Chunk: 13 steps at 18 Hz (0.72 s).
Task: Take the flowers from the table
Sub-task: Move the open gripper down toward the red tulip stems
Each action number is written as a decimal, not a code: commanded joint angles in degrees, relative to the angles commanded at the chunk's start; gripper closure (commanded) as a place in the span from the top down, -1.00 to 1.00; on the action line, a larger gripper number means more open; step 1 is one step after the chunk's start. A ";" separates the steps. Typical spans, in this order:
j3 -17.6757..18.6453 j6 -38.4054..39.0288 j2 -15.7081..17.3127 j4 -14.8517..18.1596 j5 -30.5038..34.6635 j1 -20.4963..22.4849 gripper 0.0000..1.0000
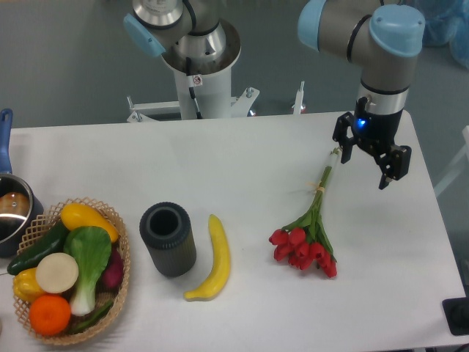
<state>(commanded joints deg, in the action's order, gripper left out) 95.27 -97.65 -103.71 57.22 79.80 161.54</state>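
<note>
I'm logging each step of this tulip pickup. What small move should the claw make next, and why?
Probably a short shift toward the stem ends, then straight down. The claw hangs open above the table, just past the cut ends of the flowers, gripping nothing. The stems lie flat, blooms pointing away from it, so centring the fingers over the stems before descending looks safest.

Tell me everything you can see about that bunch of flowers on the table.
The flowers are red tulips with long green stems and leaves, tied by a pale band partway along the stems. The bunch lies flat on the white table, heads toward the front edge, stem ends pointing back toward the gripper. The gripper sits open just past the stem tips; it is not touching them.
</note>
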 joint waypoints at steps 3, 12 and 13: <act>0.09 0.09 -0.70 -0.09 -0.17 0.00 1.00; 4.38 13.36 -1.49 -2.27 -6.33 0.18 1.00; 5.26 14.41 -1.84 -3.59 -6.76 0.09 1.00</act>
<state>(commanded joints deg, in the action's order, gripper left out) 100.54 -83.24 -105.55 53.63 73.04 161.63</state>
